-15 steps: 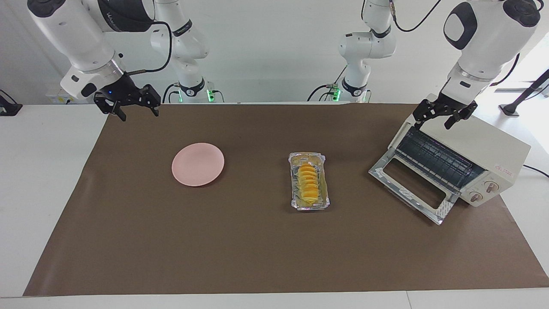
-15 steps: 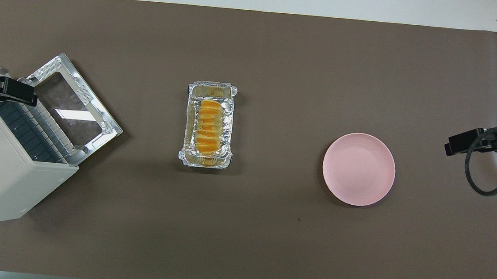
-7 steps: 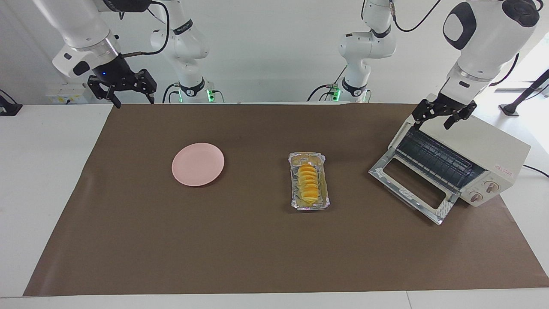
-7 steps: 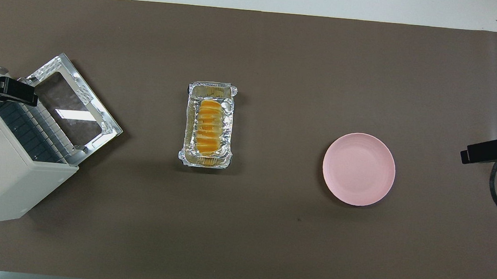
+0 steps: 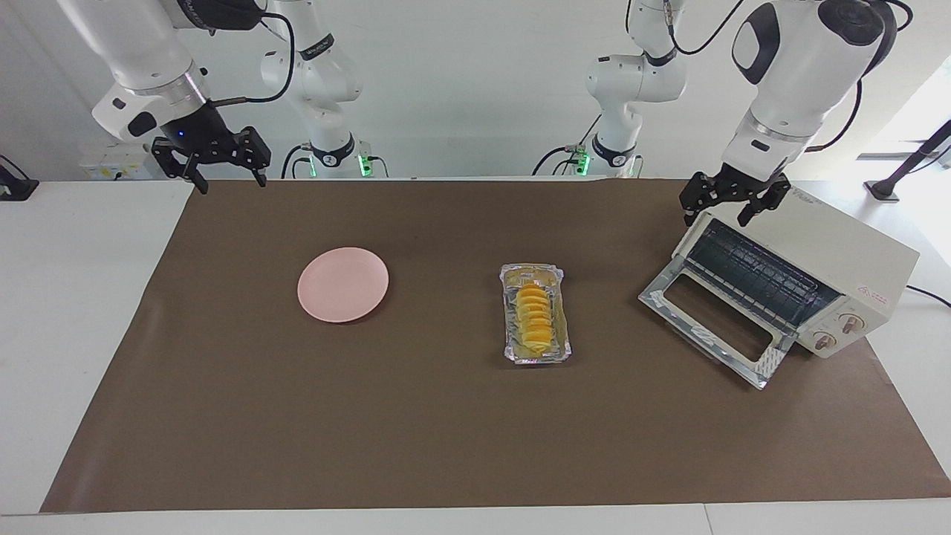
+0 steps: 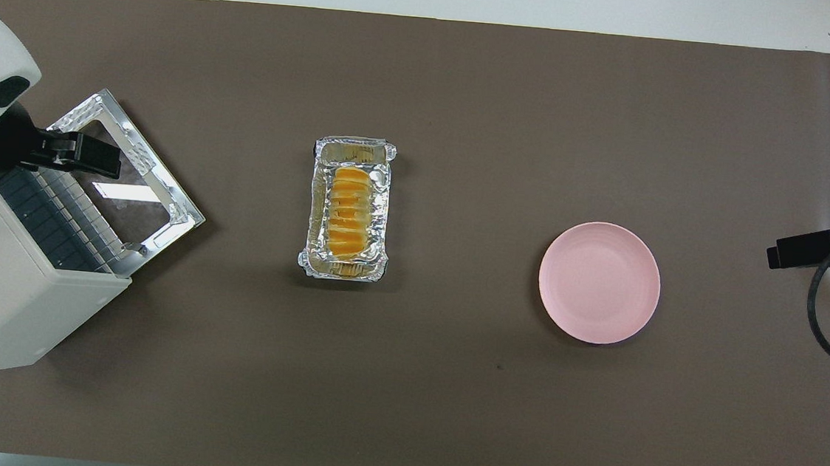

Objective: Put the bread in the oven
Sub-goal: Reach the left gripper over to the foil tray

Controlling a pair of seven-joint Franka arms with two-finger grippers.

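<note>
From across the table, I see my left gripper (image 5: 726, 203) spread over the upper corner of the cream, boxy oven (image 5: 810, 271), whose silver-framed glass door (image 5: 715, 328) lies folded down. My right gripper (image 5: 220, 168) hangs spread and empty over the mat's edge by the pink plate (image 5: 343, 284). I judge that a slanted descent could snag the door frame.

From overhead, the ridged golden bread (image 6: 348, 213) lies in its crinkled foil tray (image 6: 385, 208), between oven (image 6: 2, 304) and plate (image 6: 599, 282). I judge that thin foil may crumple under a pinch.
</note>
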